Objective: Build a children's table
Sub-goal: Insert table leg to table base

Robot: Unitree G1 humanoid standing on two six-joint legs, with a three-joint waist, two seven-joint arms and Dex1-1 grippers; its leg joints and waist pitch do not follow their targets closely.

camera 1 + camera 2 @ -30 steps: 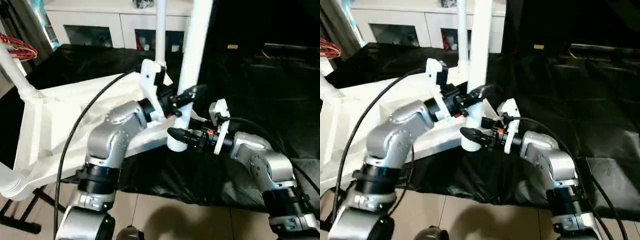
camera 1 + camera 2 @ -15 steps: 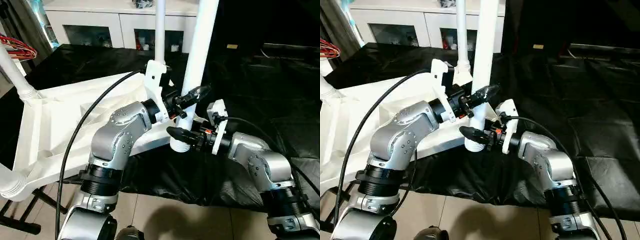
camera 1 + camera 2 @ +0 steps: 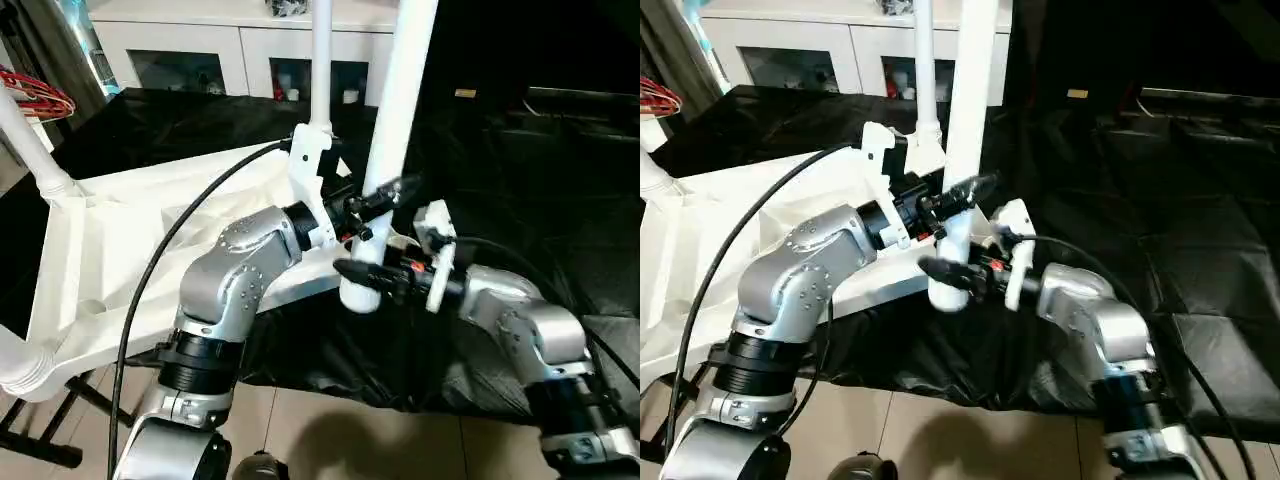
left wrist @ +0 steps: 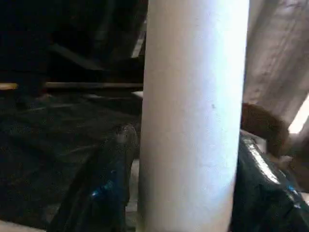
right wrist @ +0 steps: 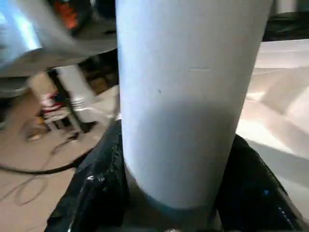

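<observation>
The white plastic rectangular tabletop (image 3: pixel 120 250) lies upside down, ribbed underside up, over a black sheet (image 3: pixel 520 180), its near edge hanging toward the robot. Three white cylindrical legs already stand at its corners: one at the far corner (image 3: pixel 321 60) and two at the left side (image 3: pixel 25 140) (image 3: pixel 15 365). The step in hand appears to be fitting the last long white cylindrical leg (image 3: pixel 395 120) at the near right corner, where it stands nearly upright with its flared lower end (image 3: pixel 360 290) at the tabletop's edge.

Both claws pinch this leg. The left gripper (image 3: pixel 375 200) clamps it a little above the base, a black finger (image 4: pixel 111 179) on each side of the shaft. The right gripper (image 3: pixel 365 272) clamps it lower, just above the flare, fingers (image 5: pixel 101 188) pressed to both sides.

Whether the end is already in its socket cannot be told. The next move likely calls for keeping the leg straight and pushing or twisting it home.
</observation>
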